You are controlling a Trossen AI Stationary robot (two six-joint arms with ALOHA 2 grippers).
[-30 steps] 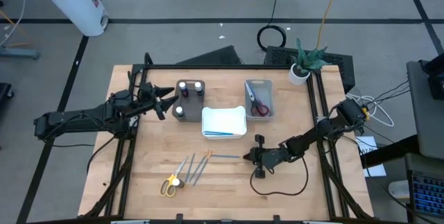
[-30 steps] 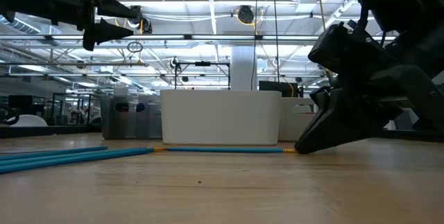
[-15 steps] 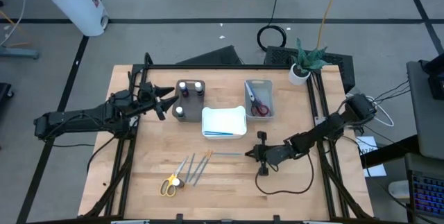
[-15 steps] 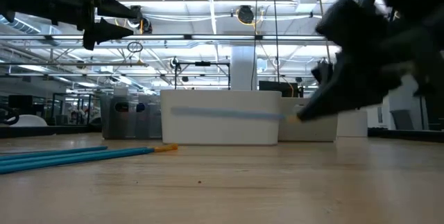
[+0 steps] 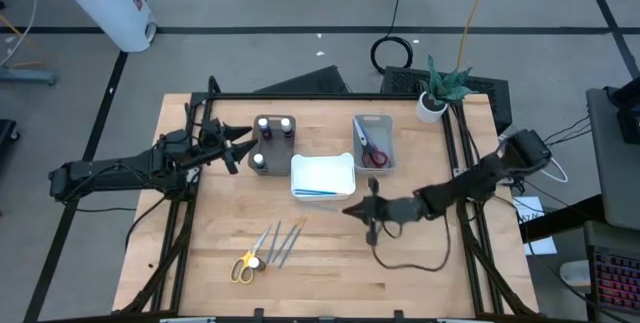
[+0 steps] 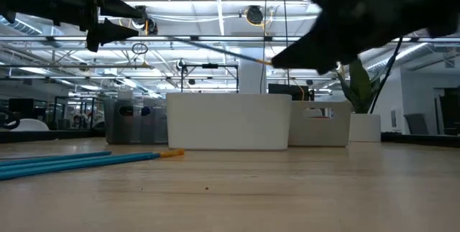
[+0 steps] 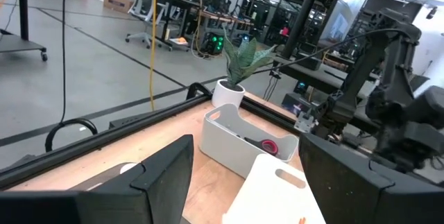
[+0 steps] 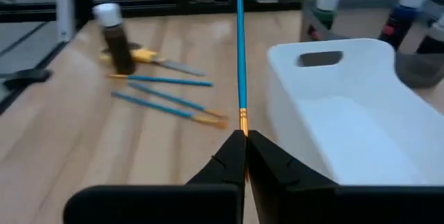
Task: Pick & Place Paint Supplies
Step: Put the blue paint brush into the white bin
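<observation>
My right gripper is above the table just right of the white tray, shut on a thin blue brush. Three more blue brushes, yellow-handled scissors and a white-capped dark bottle are on the wood near the front. Other bottles stand in the brown tray; red scissors lie in the grey tray. My left gripper waits open, in the air beside the brown tray. My right gripper pinches the brush between its two fingertips at the orange ferrule end. The fingers come nearly level from the table's right, and the blue handle runs straight on from them toward the left. The brush is lifted clear, its free end slightly higher.
A black cable loops on the table under my right arm. A potted plant stands at the far right corner. Blue brushes lie in the white tray. Bare wood lies at the near right.
My right gripper has risen from the table, staying shut on the brush, and moved toward the white tray and the far edge. The brush, which lay flat on the wood a second ago, is now lifted clear and held well above the tray's rim.
</observation>
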